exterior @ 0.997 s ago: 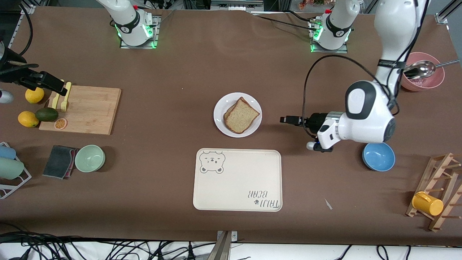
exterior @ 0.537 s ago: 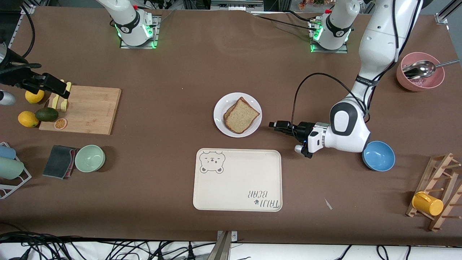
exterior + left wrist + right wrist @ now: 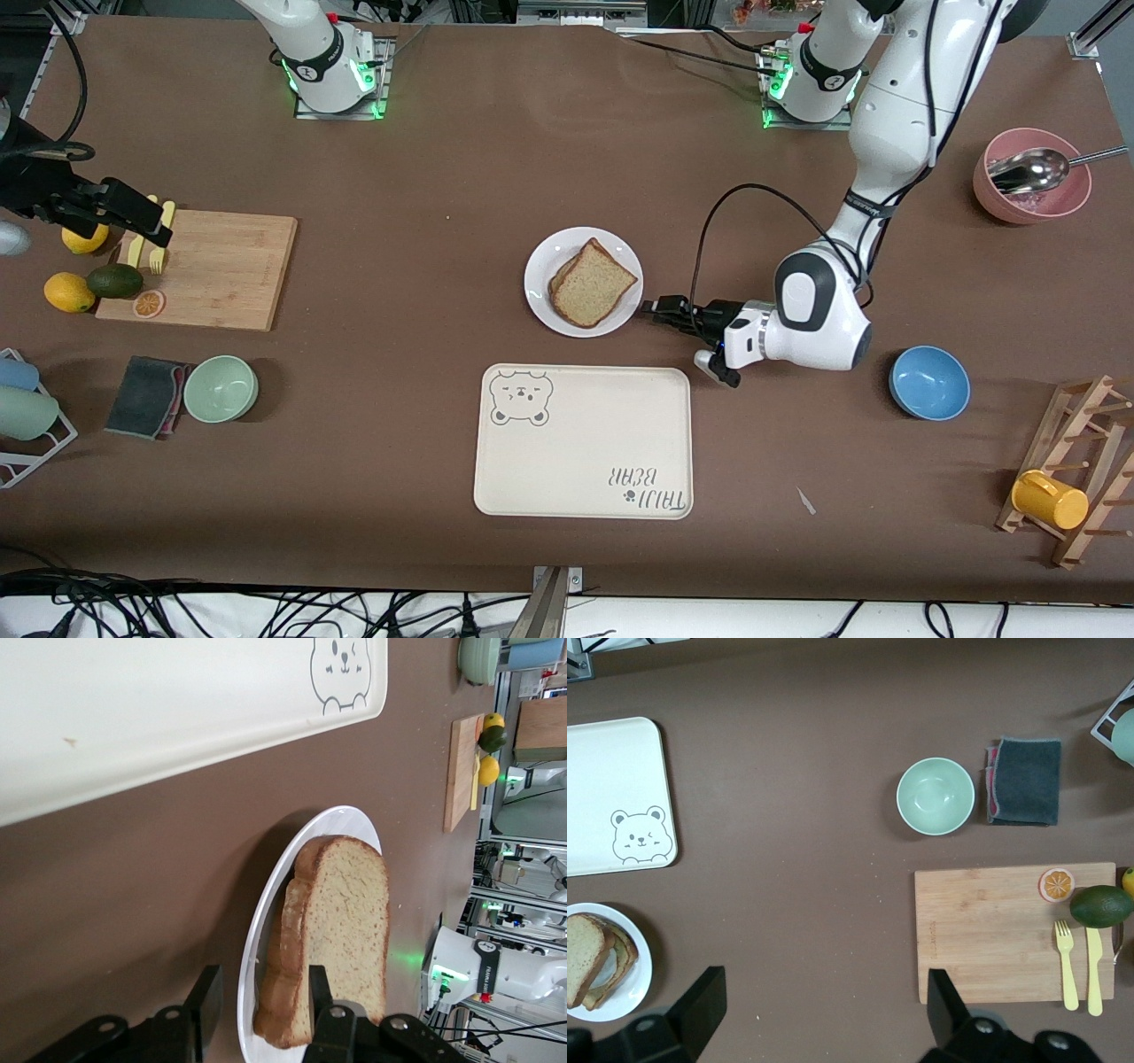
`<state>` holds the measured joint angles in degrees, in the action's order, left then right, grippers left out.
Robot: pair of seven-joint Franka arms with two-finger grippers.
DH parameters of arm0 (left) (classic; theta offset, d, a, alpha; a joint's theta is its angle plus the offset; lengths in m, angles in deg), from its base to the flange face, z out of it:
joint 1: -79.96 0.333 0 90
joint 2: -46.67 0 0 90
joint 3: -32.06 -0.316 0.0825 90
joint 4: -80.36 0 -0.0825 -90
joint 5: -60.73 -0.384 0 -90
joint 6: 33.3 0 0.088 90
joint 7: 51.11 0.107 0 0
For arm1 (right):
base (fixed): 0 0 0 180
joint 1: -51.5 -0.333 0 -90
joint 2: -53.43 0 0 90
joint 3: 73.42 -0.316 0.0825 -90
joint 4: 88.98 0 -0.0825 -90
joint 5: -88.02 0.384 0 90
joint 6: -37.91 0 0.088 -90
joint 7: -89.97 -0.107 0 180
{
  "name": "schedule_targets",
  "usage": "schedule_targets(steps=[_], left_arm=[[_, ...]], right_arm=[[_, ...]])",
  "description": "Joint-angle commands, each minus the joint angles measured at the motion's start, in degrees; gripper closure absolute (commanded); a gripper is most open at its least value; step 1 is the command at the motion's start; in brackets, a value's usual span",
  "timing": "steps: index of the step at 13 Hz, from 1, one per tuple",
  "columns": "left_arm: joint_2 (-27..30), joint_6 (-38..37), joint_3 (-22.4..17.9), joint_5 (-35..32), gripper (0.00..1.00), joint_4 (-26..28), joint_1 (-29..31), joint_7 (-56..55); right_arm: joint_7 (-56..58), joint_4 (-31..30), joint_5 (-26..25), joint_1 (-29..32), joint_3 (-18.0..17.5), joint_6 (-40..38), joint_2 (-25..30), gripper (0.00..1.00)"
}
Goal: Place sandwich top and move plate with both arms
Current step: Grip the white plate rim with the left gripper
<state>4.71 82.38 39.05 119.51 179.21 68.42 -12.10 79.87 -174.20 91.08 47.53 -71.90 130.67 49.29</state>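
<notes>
The left gripper [image 3: 653, 309], fingers spread, is nearing the plate [image 3: 540, 292] rim to grasp it; bread [image 3: 592, 283] is topping the sandwich. The right gripper [image 3: 146, 226], also spread wide, is waiting over the board [image 3: 221, 270].

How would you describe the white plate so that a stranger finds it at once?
Start at the cream tray with the bear drawing. The plate lies just farther from the front camera than it, mid-table. It alone is round, white and carries a sandwich with its bread top on; the left gripper is nearing its rim.
</notes>
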Motion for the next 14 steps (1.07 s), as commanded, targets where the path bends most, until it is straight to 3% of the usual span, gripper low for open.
schedule_targets(steps=[1, 5, 13, 14], left_arm=[[-0.93, 2.09, -0.31, 1.95, 0.53, -0.06, -1.2, 1.68], [-2.24, 3.05, -0.31, 2.04, 0.55, 0.12, -1.81, 2.99], [-2.95, 3.41, -0.22, 3.8, 0.62, 0.3, -4.18, 4.32], [-3.12, 4.54, -0.22, 4.32, 0.63, 0.73, -4.36, 4.32]], right_arm=[[1.48, 0.93, 1.42, 0.81, 0.07, 0.23, -1.57, 0.0], [2.97, 0.67, 0.46, 1.69, 0.51, 0.93, -3.59, 0.0], [2.44, 0.67, 0.2, 2.04, 1.47, -0.56, -2.45, 0.0], [2.62, 0.75, -1.63, 1.87, 1.39, -0.21, -2.54, 0.0]])
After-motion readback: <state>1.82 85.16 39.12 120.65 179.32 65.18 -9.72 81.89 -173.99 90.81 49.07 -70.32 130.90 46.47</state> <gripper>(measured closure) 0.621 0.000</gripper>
